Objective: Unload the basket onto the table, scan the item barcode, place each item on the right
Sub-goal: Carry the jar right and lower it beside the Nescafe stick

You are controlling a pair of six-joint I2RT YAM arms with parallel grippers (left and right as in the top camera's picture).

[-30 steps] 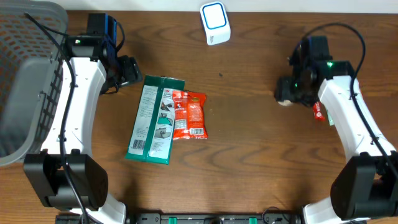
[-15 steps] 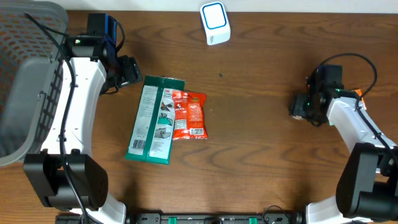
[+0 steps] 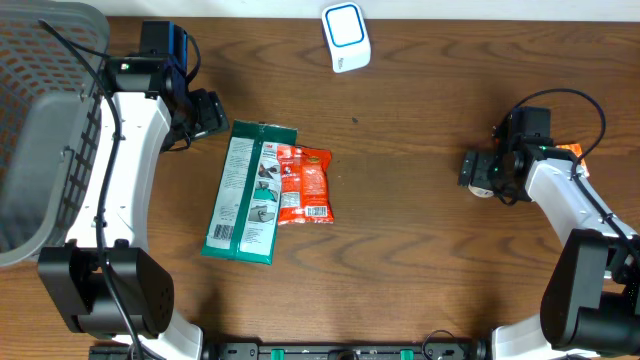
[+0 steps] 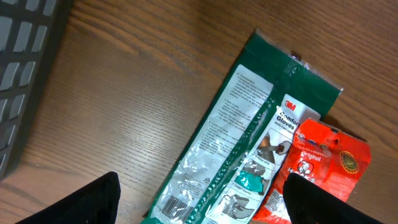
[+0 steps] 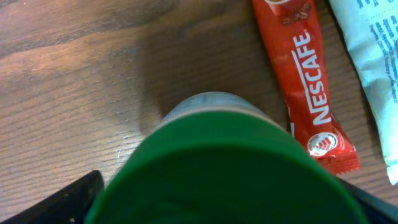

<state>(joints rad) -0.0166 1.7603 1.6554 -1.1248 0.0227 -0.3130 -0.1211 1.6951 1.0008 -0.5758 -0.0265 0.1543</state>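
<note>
Right wrist view shows you green lid (image 5: 217, 168) filling right claw (image 3: 480, 172), grip unclear; overhead barely shows it. Left claw (image 4: 202, 205) spread, empty.

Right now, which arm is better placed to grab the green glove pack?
Left. The left fingers, open, hover beside the pack's top edge; the right fingers are far across the table, at a green-lidded jar.

Overhead view: basket (image 3: 40, 120) at upper left edge. Scanner (image 3: 346, 37) top centre. Glove pack (image 3: 248, 190) left of centre, with snack packet (image 3: 304, 184) against its right edge. Right wrist view: container (image 5: 217, 168) lower centre. Sachet stick (image 5: 305, 81) upper right, just beside container. Another packet (image 5: 373, 68) at right edge.
</note>
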